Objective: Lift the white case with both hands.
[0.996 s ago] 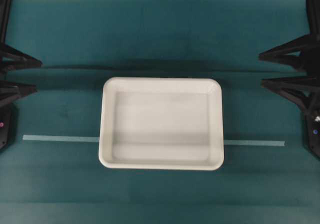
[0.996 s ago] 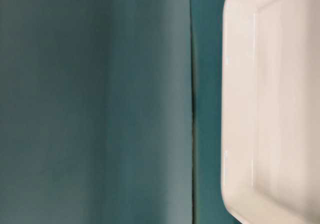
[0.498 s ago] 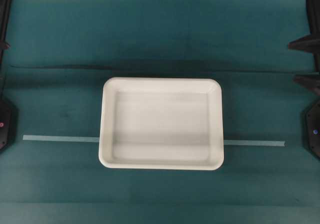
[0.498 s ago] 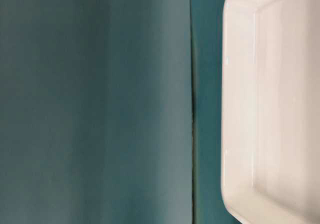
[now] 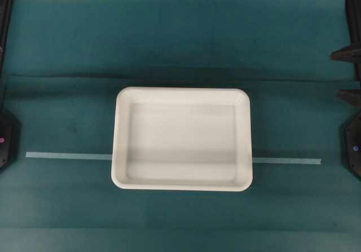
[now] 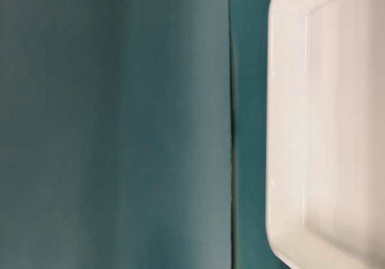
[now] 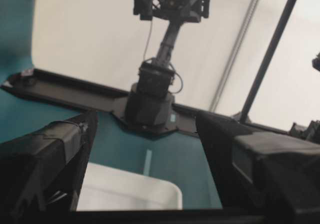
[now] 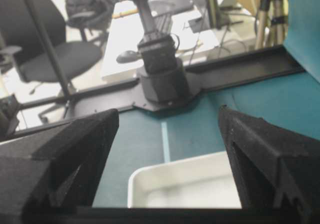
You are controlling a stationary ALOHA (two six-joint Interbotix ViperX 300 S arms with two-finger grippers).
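The white case [image 5: 181, 139] lies flat in the middle of the green table, empty, and nothing touches it. Its rim also fills the right side of the table-level view [image 6: 289, 130]. My left gripper [image 7: 145, 129] is open, with a corner of the case [image 7: 130, 194] low between its fingers and some way ahead; it is outside the overhead view. My right gripper [image 8: 169, 115] is open too, and the case [image 8: 185, 184] lies ahead of it. From overhead only the right gripper [image 5: 347, 74] fingertips show, at the right edge, far from the case.
A pale tape strip [image 5: 67, 155] runs across the table under the case. Black arm bases sit at the left edge [image 5: 4, 145] and right edge [image 5: 352, 150]. The opposite arm's base [image 7: 150, 103] stands across the table. A cloth seam [image 6: 231, 130] runs beside the case.
Both grippers have drawn back outward from the case. The left one has left the overhead view and the right one shows only its tips. The case has not moved.
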